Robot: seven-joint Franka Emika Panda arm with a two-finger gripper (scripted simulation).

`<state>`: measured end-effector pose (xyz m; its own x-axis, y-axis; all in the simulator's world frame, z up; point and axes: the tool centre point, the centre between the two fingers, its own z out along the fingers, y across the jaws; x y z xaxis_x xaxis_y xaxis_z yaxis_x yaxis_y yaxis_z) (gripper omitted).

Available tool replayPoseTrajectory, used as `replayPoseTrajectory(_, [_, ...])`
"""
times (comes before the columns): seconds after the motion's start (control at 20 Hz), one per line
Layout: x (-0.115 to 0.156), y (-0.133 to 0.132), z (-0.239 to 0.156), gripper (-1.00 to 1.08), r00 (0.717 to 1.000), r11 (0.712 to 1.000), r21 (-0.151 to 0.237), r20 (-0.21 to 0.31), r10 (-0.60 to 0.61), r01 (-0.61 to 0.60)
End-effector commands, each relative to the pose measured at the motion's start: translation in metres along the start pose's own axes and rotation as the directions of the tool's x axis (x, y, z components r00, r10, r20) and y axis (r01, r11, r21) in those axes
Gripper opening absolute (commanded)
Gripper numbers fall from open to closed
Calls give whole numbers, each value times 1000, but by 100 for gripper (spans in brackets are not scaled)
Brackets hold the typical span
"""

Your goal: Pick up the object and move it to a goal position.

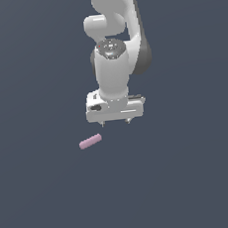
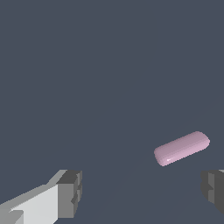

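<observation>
Small pale pink round-ended rod (image 1: 90,141) lies flat on dark counter (image 1: 39,193), untouched. End effector (image 1: 116,121) hovers beside it, fingers spread wide, empty; likely readying to straddle rod.

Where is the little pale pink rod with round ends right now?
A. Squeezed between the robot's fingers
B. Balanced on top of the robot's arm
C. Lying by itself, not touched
C: the pale pink rounded rod lies apart from the open gripper, nothing touching it.

The white arm (image 1: 113,61) points straight down. Its gripper (image 1: 116,121) is wide open and holds nothing. Only the tips of its two fingers (image 2: 70,192) show.
</observation>
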<state>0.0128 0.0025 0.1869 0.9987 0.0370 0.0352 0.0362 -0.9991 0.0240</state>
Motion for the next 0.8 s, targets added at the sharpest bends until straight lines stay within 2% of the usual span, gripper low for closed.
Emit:
replayPoseTrajectory(0.0, [0,0,0,100,1000,1000,0,0,0,0])
replayPoseTrajectory(0.45, [10,27,-21,100,998,999,-22,-51,47,-49])
replayPoseTrajectory(0.75, [10,27,-19,100,997,998,-20,-49,54,-55])
